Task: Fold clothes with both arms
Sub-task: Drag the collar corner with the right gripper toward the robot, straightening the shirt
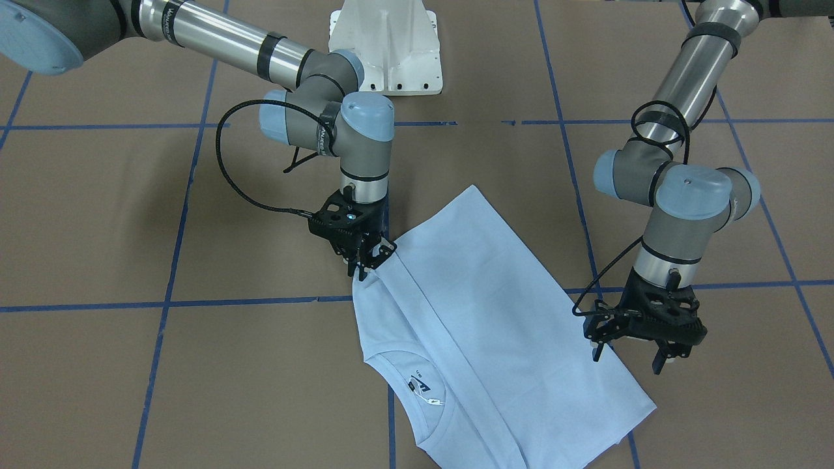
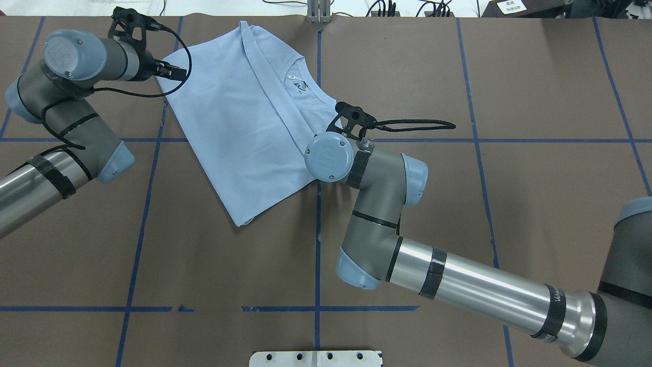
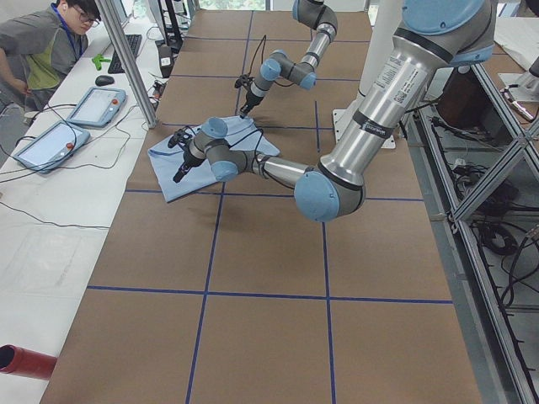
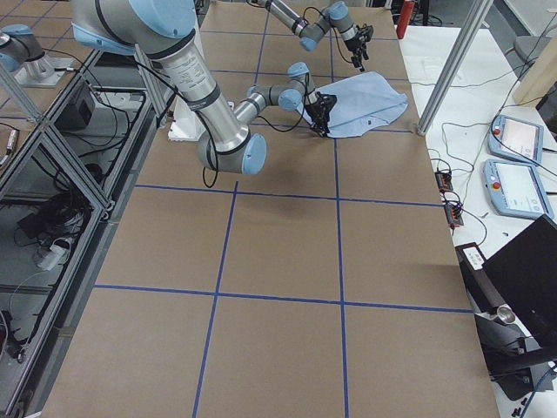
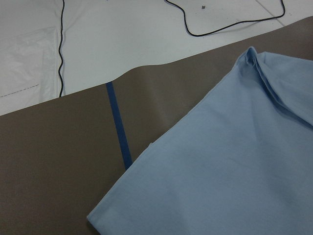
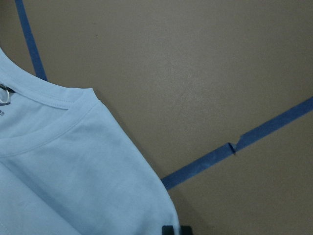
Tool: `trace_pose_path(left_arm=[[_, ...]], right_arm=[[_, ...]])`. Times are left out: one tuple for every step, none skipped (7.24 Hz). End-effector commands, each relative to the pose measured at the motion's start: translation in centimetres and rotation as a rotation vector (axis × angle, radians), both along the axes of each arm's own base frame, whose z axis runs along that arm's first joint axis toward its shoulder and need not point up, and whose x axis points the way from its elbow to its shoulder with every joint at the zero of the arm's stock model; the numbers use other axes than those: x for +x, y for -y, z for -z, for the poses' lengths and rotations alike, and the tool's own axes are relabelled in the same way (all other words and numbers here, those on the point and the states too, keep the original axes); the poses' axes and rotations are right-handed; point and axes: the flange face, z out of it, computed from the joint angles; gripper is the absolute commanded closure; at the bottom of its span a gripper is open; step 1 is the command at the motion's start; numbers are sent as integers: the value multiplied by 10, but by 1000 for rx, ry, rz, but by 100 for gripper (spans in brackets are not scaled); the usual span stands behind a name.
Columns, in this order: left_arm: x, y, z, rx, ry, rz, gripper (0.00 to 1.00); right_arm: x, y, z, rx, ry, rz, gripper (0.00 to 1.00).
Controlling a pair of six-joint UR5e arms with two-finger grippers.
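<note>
Fingers (image 1: pixel 596 352) of the left gripper (image 1: pixel 627 357) stand well apart at the lower right of the front-facing view. They point down at the right-hand edge of the T-shirt (image 1: pixel 495 312), one tip over the cloth and the other over the table (image 1: pixel 195 365). The left wrist view looks down on a corner of the shirt lying flat beside a strip of blue tape (image 5: pixel 119 128).

The right gripper (image 1: pixel 363 266), left of centre in the front-facing view, has its fingers drawn together on the shirt's upper-left corner, at the end of a long straight crease. The cloth there seems pinched between the tips.

The light blue shirt lies folded lengthwise and slanted across the brown table, running from the middle to the bottom edge of that view. Its round neck sits low in the frame and the neck label (image 1: pixel 422 389) shows inside it. In the overhead view the shirt lies at the upper middle between the two grippers. The white pedestal (image 1: pixel 384 45) stands at the bottom centre.
</note>
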Motion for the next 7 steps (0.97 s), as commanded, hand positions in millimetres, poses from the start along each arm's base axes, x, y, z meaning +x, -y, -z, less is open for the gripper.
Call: trace_pose_path(left_arm=[[0,0,1,1,-1,0,0],[0,0,2,2,-2,0,0],[1,0,3,4,-3,-2,0],[3,-2,3,4,-3,-5,0],[3,-2,2,4,-3,-5,0],[3,-2,2,8,-6,-5,0],[3,-2,3,9,-7,-5,0]], right_arm=[[0,0,4,3,7,0,100],[4,-2,6,7,14,0,100],[19,-9,8,18,38,-6,100],[35,-56,-2,39,41,23,100],[65,-111,-4,77,54,48,100],[92,-164,-4,88,40,78,100],[99,-208,-6,61,45,77,100]])
